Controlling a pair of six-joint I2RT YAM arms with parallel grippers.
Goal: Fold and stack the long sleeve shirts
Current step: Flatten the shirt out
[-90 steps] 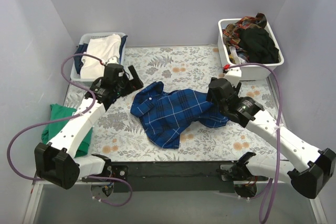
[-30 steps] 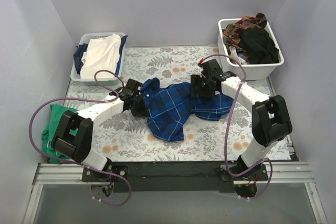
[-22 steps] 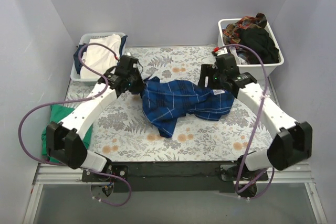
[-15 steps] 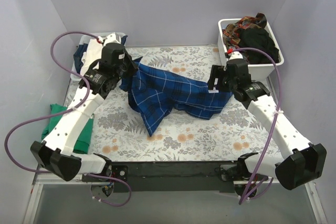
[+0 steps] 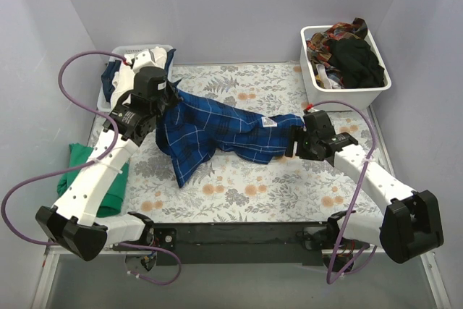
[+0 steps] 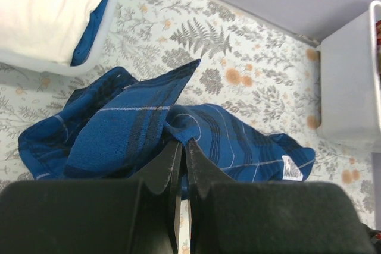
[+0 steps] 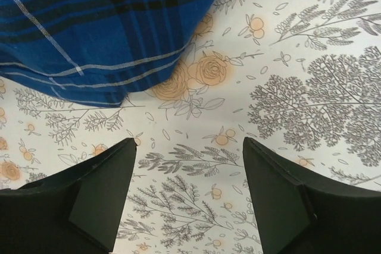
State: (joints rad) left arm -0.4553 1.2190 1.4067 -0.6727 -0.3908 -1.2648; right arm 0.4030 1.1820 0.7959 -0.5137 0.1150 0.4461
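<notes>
The left hand (image 6: 182, 150), its two fingers pressed together, pinches a fold of a dark blue plaid shirt (image 6: 119, 126) and holds that end raised over the far left of the surface (image 5: 253, 186), which is covered by a floral cloth. From the pinch the shirt runs rightward across the middle of the surface. One part trails toward the near edge, and the rest lies in a long crumpled band with a white label (image 5: 269, 122) showing near its right end. The right hand (image 7: 189, 153) sits just beside that right end, fingers spread wide with nothing between them. Its wrist camera shows the shirt's edge lying ahead of the fingertips on the floral cloth. Behind the left hand a white basket (image 6: 47, 68) holds white and blue cloth. A white bin (image 5: 340, 97) of dark and patterned clothing stands at the far right corner. A green cloth (image 5: 79, 155) lies at the left edge of the surface, apart from the shirt.
</notes>
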